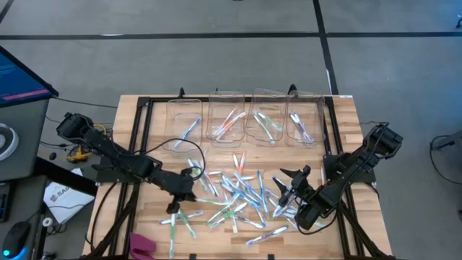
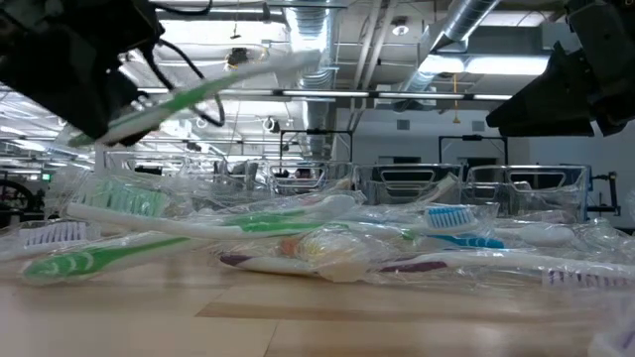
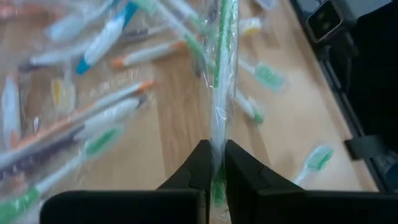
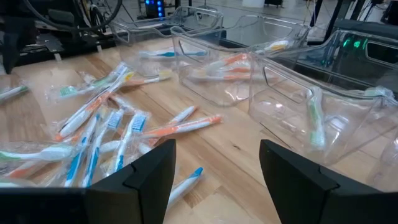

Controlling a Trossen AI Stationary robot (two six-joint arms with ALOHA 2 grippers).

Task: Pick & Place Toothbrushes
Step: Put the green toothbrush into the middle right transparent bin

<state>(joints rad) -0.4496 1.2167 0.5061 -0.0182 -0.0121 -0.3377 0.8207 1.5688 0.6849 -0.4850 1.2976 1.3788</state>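
- the toothbrushes [image 1: 234, 195] lie in a loose heap on the middle of the wooden table [image 1: 344, 135], slim pale handles in clear crinkly wrappers, with blue, green, orange and purple accents.
- a few more lie inside the four clear bins [image 1: 245, 119] standing in a row along the far edge: a blue one, orange ones, green ones and white-and-purple ones.
- the left gripper [image 3: 214, 171] is clamped tight on a green-and-white wrapped toothbrush [image 3: 221, 81], holding it by one end above the left part of the heap; in the low view it hangs lifted and tilted.
- the right gripper [image 4: 217, 168] hovers over the right edge of the heap with its fingers spread wide and nothing between them.
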